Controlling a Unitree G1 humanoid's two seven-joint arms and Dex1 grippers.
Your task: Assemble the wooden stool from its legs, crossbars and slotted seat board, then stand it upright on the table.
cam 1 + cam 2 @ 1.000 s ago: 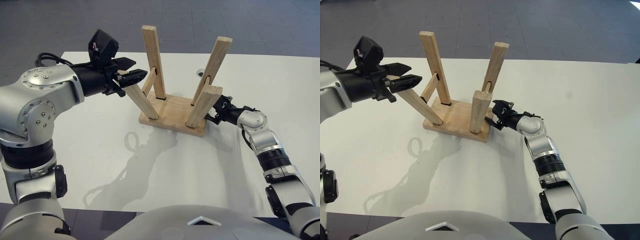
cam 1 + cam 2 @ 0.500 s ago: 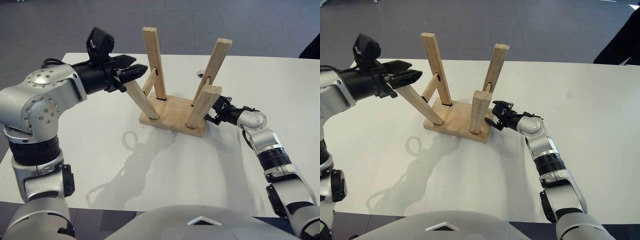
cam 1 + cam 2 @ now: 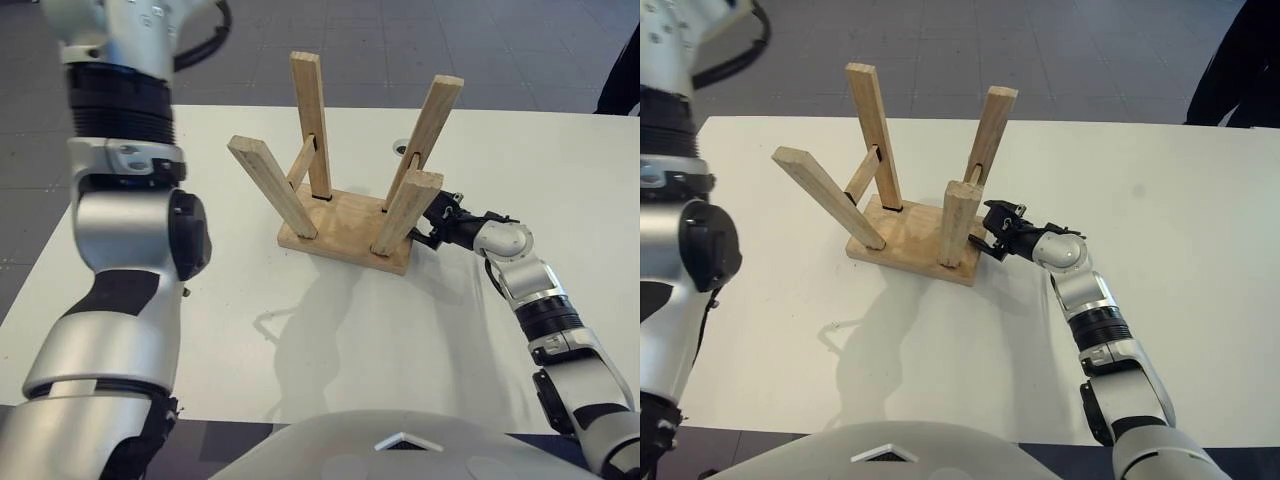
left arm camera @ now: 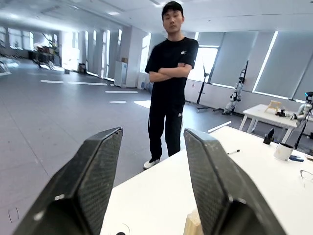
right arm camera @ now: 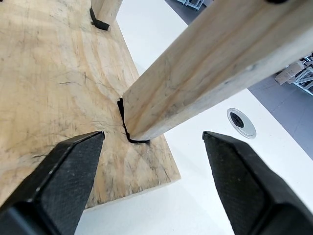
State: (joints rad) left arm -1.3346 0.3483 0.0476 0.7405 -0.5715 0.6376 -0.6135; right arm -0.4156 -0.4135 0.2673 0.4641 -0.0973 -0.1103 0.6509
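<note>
The stool lies upside down on the white table [image 3: 300,340], its seat board [image 3: 345,238] flat and its legs pointing up. The front-left leg [image 3: 272,185] leans outward, and a crossbar [image 3: 300,160] joins it to the upright back-left leg [image 3: 311,125]. The back-right leg [image 3: 432,120] and front-right leg [image 3: 405,212] also stand in their slots. My right gripper [image 3: 435,222] is open at the board's right end, its fingers [image 5: 54,181] either side of the back-right leg's base [image 5: 146,122]. My left gripper [image 4: 152,132] is open in the air, holding nothing.
My left arm [image 3: 130,200] stands tall over the table's left side. A round cable grommet [image 3: 400,146] sits in the table behind the stool. Open table surface lies in front of the stool and to its right.
My left gripper has left the top of the leaning front-left leg and swung up and away from it. The leg keeps its lean. The right arm has not moved.
</note>
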